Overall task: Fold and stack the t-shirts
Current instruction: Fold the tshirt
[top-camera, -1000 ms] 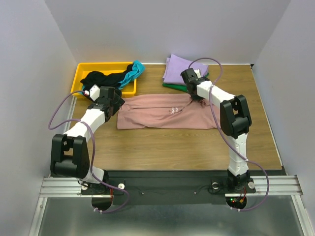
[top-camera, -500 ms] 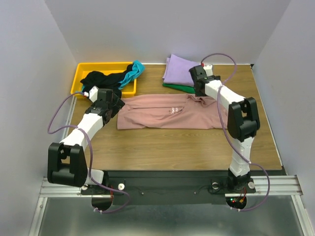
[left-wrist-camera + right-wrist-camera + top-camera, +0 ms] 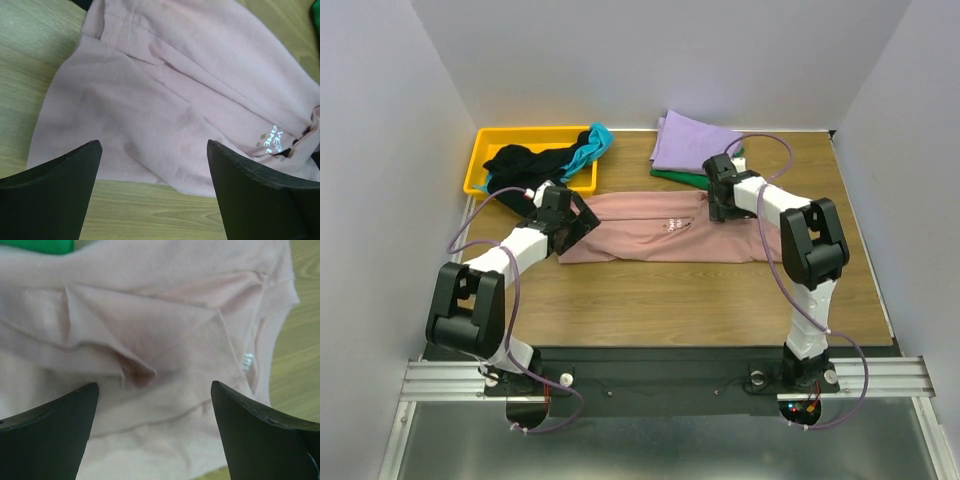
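A dusty-pink t-shirt (image 3: 650,240) lies folded into a long band across the middle of the table, its white chest text (image 3: 272,141) facing up. My left gripper (image 3: 580,224) hovers open over the band's left end; in the left wrist view (image 3: 152,145) nothing sits between its fingers. My right gripper (image 3: 718,208) stands open just above the right part, over a raised crease (image 3: 137,374) in the cloth. A folded lavender t-shirt (image 3: 690,143) rests on a green one (image 3: 672,175) at the back. Black (image 3: 525,160) and teal (image 3: 592,143) t-shirts lie in the bin.
The yellow plastic bin (image 3: 482,150) stands at the back left of the wooden table (image 3: 670,300). The green shirt's edge (image 3: 35,245) shows just beyond the pink cloth. Grey walls close in the table on three sides.
My right gripper has opened and let go of the pink shirt, ending low over its right part. My left gripper has moved right onto the shirt's left end, still open.
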Available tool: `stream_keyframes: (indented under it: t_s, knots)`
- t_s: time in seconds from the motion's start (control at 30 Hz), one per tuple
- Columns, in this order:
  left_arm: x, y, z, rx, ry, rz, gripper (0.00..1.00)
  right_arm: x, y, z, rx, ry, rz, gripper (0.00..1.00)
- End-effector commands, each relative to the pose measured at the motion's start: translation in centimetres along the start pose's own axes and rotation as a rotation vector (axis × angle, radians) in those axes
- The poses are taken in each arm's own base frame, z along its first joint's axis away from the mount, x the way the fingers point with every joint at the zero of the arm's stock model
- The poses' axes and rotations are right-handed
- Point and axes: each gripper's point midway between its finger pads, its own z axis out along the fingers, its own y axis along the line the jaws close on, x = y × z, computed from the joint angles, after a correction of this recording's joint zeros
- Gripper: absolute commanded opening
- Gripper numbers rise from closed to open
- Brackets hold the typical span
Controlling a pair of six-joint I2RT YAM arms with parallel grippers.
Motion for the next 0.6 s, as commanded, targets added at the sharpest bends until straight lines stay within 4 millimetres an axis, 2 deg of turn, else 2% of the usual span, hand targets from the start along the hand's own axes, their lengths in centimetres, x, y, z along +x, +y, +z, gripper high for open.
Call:
stream_keyframes:
  t_s: [0.0, 0.1, 0.27, 0.33, 0.37, 0.5, 0.57]
  knots:
    - [0.3, -1.0, 1.1, 0.049, 0.017, 0.029, 0.99, -3.2, 0.0, 0.9, 0.041, -0.072, 0.057, 1.00]
    - [0.8, -0.2, 1.8, 0.022, 0.031, 0.042, 0.98, -4.5, -0.6, 2.0, 0.089, -0.087, 0.082, 1.00]
    - [1.8, 1.9, 2.9, -0.053, 0.048, 0.059, 0.98, -7.1, -4.3, 3.0, 0.210, -0.127, 0.140, 1.00]
    - [2.0, 3.0, 3.2, -0.098, 0.048, 0.072, 0.98, -7.5, -6.1, 3.8, 0.281, -0.129, 0.142, 1.00]
    - [2.1, 3.6, 3.3, -0.118, 0.049, 0.076, 0.98, -8.2, -7.6, 4.2, 0.341, -0.141, 0.151, 1.00]
    - [2.7, 4.6, 3.1, -0.148, 0.062, 0.083, 0.98, -10.7, -10.6, 5.0, 0.417, -0.170, 0.180, 1.00]
    - [2.6, 4.7, 2.9, -0.148, 0.057, 0.088, 0.98, -13.3, -12.2, 5.1, 0.387, -0.199, 0.217, 1.00]
